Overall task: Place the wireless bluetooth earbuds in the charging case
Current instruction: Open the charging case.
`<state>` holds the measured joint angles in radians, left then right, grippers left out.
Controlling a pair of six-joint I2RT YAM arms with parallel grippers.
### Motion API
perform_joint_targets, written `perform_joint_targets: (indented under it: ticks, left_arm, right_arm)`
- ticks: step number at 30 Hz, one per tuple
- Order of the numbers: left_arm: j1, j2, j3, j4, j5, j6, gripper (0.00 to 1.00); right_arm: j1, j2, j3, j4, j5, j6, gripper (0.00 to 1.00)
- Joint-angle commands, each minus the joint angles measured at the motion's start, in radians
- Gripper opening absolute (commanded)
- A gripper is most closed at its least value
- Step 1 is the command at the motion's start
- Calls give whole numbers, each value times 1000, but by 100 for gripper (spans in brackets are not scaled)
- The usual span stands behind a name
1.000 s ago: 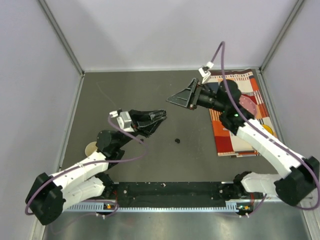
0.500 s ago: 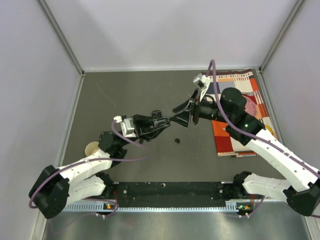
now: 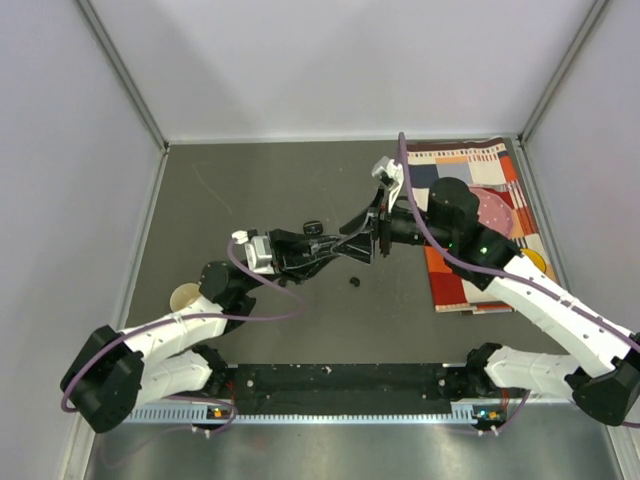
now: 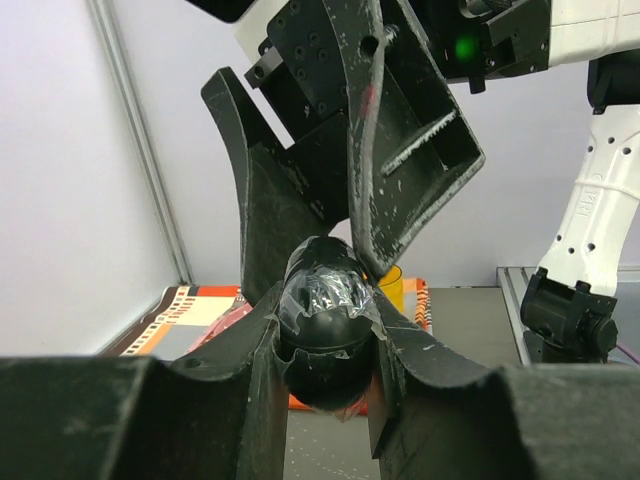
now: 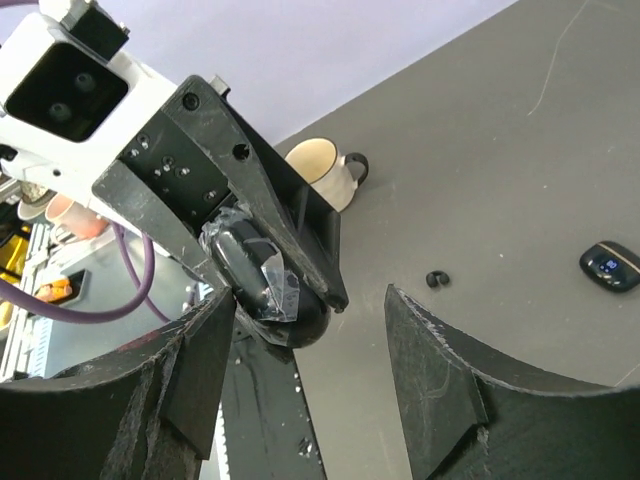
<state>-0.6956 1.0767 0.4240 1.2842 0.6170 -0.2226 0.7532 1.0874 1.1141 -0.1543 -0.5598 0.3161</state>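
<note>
Right gripper moved in from upper right, up against left gripper, jaws part open. Left jaws clamp pod; earbud lies on worktop mid-frame.

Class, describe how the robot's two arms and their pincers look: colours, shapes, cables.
Left arm and right arm: white links, black joints, a purple cable looping along each. Left pincer and right pincer: black, with broad, scuffed, wedge-shaped fingers. A green light glows on the right arm.

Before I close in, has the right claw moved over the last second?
Yes. The right claw has shifted toward the near edge and slightly left, away from the far corner of the patterned mat, closer to the small black bit.
</note>
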Motion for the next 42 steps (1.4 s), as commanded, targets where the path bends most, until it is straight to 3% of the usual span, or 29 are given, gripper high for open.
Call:
perform_joint_targets:
  ticks: [1,15,26,36,42]
  left_arm:
    - [2,6,12,199,10,-15,0]
    - [2,-24,18,188,158,-63,0]
    - [2,-60,9,132,224,-72,0]
    - [2,-77,-1,103,214,-64,0]
    - [2,-104,-16,23,98,-3,0]
  right_arm:
    - [18,15,38,-22,-35,-44,61]
    - [18,32,52,-16,188,-15,60]
    - [6,26,29,82,202,83,60]
    - [-8,35,9,124,224,175,62]
    - [-9,26,13,142,198,199,64]
